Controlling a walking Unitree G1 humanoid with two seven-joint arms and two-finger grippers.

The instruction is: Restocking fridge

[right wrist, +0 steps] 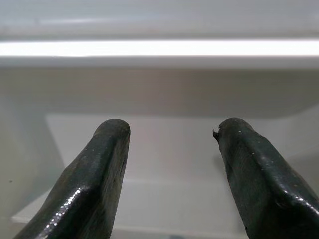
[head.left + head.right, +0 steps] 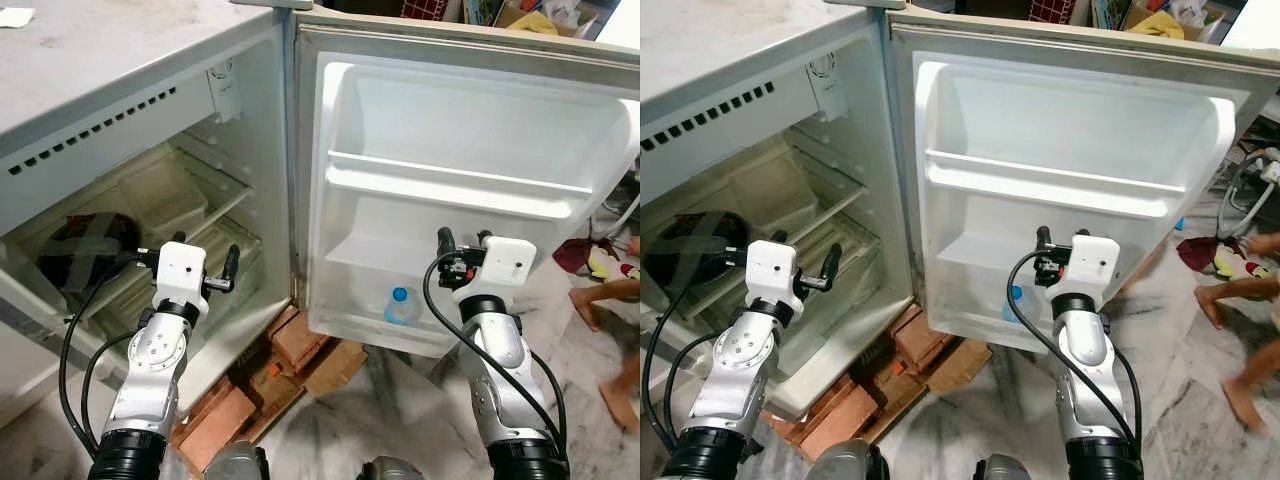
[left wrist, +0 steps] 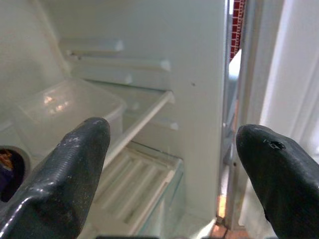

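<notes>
Open fridge (image 2: 250, 130), seen from in front, with its door (image 2: 470, 120) swung wide to the robot's right. The task's visible item is a small clear water bottle (image 2: 401, 306) with a blue cap, standing upright in the lowest door bin (image 2: 380, 335), near that bin's middle.

Right pincer (image 2: 463, 243): raised before the door, above and just to the right of the bottle, fingers parted and holding nothing; its wrist view looks between the two black fingertips (image 1: 107, 149) into a white door compartment.

Left pincer (image 2: 205, 266): held at the mouth of the fridge cabinet, likewise released and empty, facing the pale inner shelves (image 3: 144, 112) and a clear drawer (image 2: 160, 195). A dark rounded bundle (image 2: 85, 245) lies on a shelf deeper inside, to the left.

Handling, as a judgement: the bottle looks light and thin-walled, so it would yield under a hard squeeze, and smooth plastic may slip, more so if wet. The firmest hold is likely across the upper body just below the cap, taken from above, since the bin's front wall screens the lower part.

The fridge stands on bricks (image 2: 300, 345). A person's bare legs (image 2: 610, 300) show on the floor far right.
</notes>
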